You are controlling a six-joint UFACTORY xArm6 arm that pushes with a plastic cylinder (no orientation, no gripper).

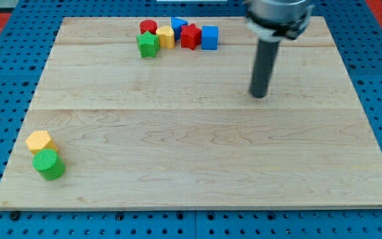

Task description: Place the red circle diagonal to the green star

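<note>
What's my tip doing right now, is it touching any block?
My tip: touching nothing, holding nothing, moving low over bare board to the view's right of and below the top cluster, well apart from the red circle and green star.

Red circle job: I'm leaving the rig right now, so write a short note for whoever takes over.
My tip is moving low over bare board at the view's upper right, touching no block.
The red circle sits at the top of the cluster, just above the green star, beside the yellow block.
Whether that counts as diagonal is doubtful; it looks nearly straight above.
Left: bring the tip over to the cluster and nudge the red circle sideways to a corner of the star.
</note>
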